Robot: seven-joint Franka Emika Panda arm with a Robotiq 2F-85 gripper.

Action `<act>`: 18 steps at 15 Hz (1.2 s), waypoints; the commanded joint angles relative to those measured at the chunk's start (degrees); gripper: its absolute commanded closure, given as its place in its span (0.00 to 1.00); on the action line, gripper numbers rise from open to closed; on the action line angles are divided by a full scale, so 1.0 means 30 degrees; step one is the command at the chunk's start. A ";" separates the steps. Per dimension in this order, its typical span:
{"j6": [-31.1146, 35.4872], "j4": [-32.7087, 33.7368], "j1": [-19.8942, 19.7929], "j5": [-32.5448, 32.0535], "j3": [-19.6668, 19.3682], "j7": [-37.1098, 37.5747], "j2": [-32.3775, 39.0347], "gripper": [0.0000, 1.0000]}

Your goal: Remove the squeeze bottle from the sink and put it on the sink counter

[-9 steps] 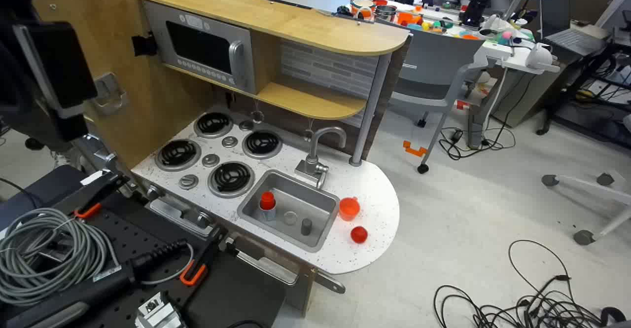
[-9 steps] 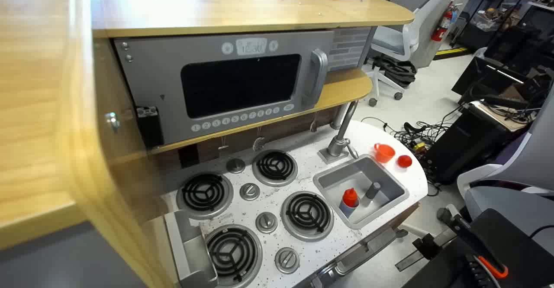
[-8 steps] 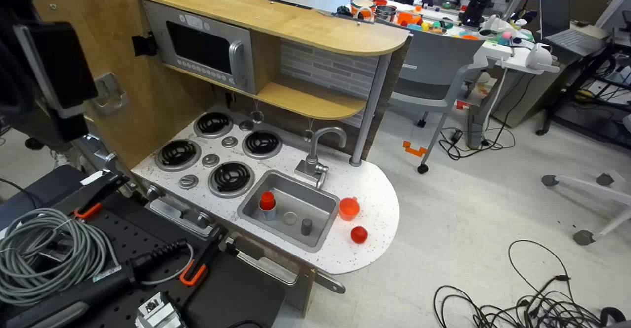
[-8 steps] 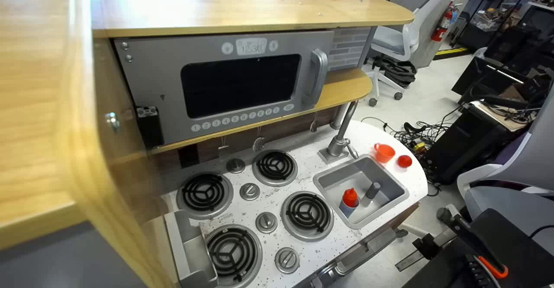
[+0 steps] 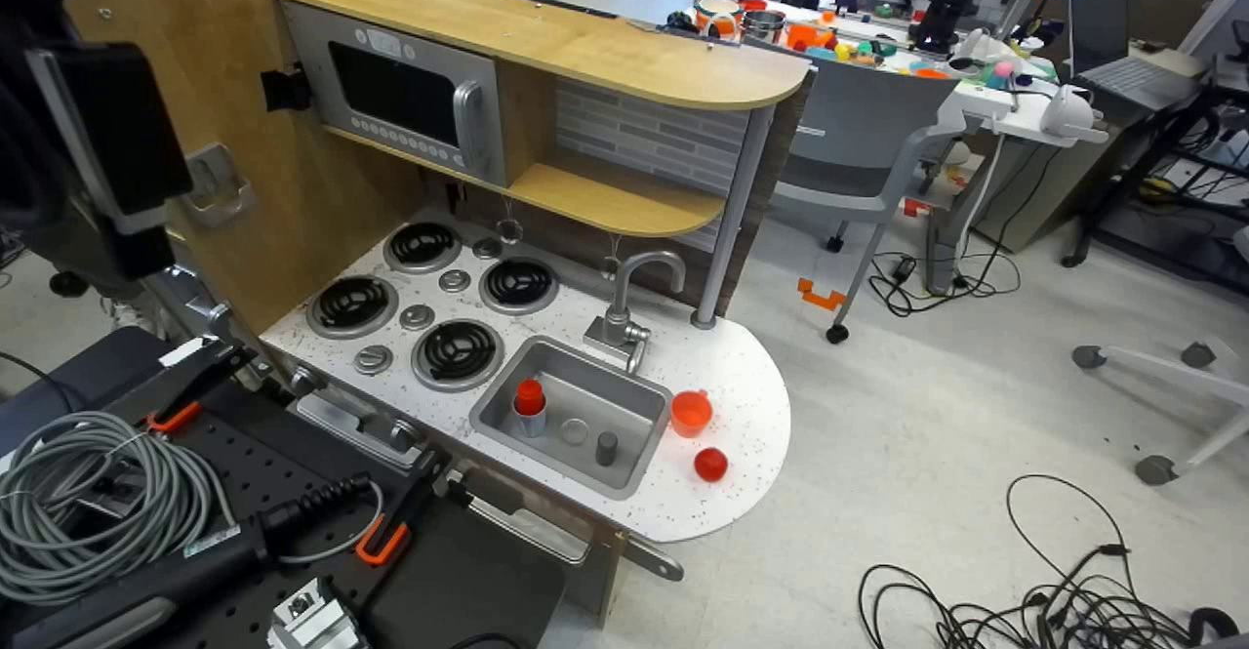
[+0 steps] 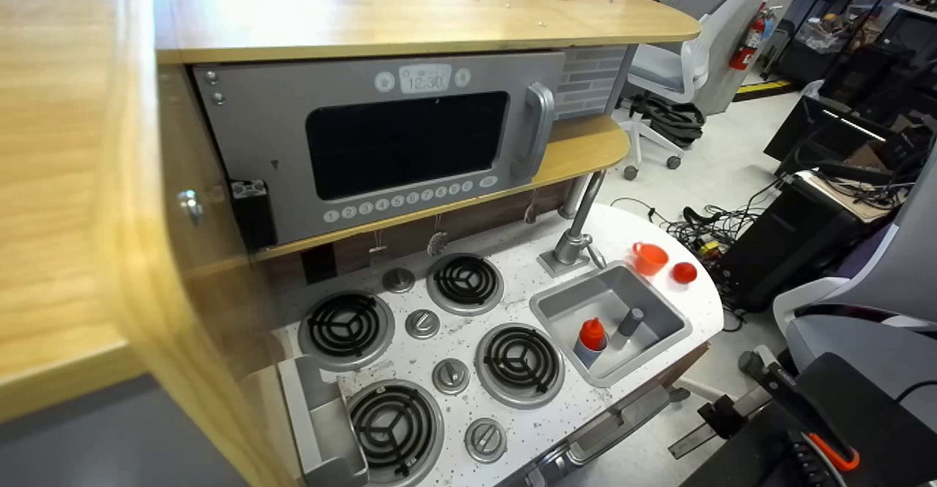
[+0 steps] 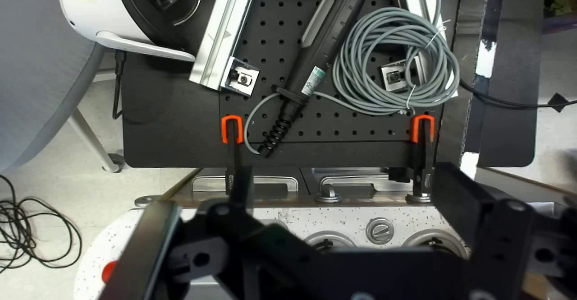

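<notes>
Tool (image 7: 345,180): spread wide, holding nothing | squeeze bottle (image 6: 591,340): inside sink (image 6: 638,345) | step, likely: reach | advice: descend from above, straddle the cap, avoid the faucet (image 5: 622,296), lift straight past the rim

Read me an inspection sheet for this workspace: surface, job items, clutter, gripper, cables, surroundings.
Surface: sink counter white with dark specks; pattern or dirt, cannot tell.
Job's things: squeeze bottle standing in the sink, not yet out.
Clutter: orange-red cup and red round object on the sink counter; grey cylinder in the sink.
Gripper: jaws open, holding nothing.
Cables: coiled grey cable on the black pegboard; tangled black cables on the floor.
Surroundings: grey chair, laden table beyond it.
</notes>
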 commanded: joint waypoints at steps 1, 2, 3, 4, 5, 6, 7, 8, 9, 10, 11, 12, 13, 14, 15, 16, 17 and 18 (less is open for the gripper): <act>-0.0028 0.0021 0.0134 -0.0053 -0.0114 0.0066 0.0002 0.00; -0.0028 0.0021 0.0133 -0.0053 -0.0114 0.0066 0.0002 0.00; -0.0028 0.0021 0.0134 -0.0053 -0.0114 0.0066 0.0002 0.00; -0.0028 0.0021 0.0134 -0.0053 -0.0114 0.0066 0.0002 0.00; -0.0028 0.0021 0.0134 -0.0053 -0.0114 0.0066 0.0002 0.00; -0.0028 0.0021 0.0134 -0.0053 -0.0114 0.0066 0.0002 0.00; 0.0047 0.0087 0.0166 -0.0023 -0.0110 0.0055 0.0280 0.00; 0.0536 0.0034 0.0144 -0.0088 -0.0066 0.0178 0.0752 0.00; 0.1127 -0.0010 0.0098 -0.0168 -0.0018 0.0344 0.1287 0.00; 0.1525 0.0067 0.0017 -0.0284 -0.0069 0.0327 0.1820 0.00; 0.2202 0.0149 -0.0083 -0.0371 -0.0087 0.0461 0.2624 0.00; 0.2977 0.0224 -0.0160 -0.0404 -0.0138 0.0533 0.3444 0.00; 0.3980 0.0327 -0.0197 -0.0452 -0.0315 0.0244 0.4482 0.00; 0.5265 0.0364 -0.0282 -0.0560 -0.0414 0.0150 0.5439 0.00; 0.6252 0.0490 -0.0402 -0.0684 -0.0403 0.0454 0.6343 0.00; 0.7346 0.0581 -0.0470 -0.0845 -0.0473 0.0434 0.7302 0.00; 0.8523 0.0624 -0.0550 -0.0982 -0.0582 0.0303 0.8280 0.00; 0.9545 0.0739 -0.0642 -0.1175 -0.0644 0.0267 0.9174 0.00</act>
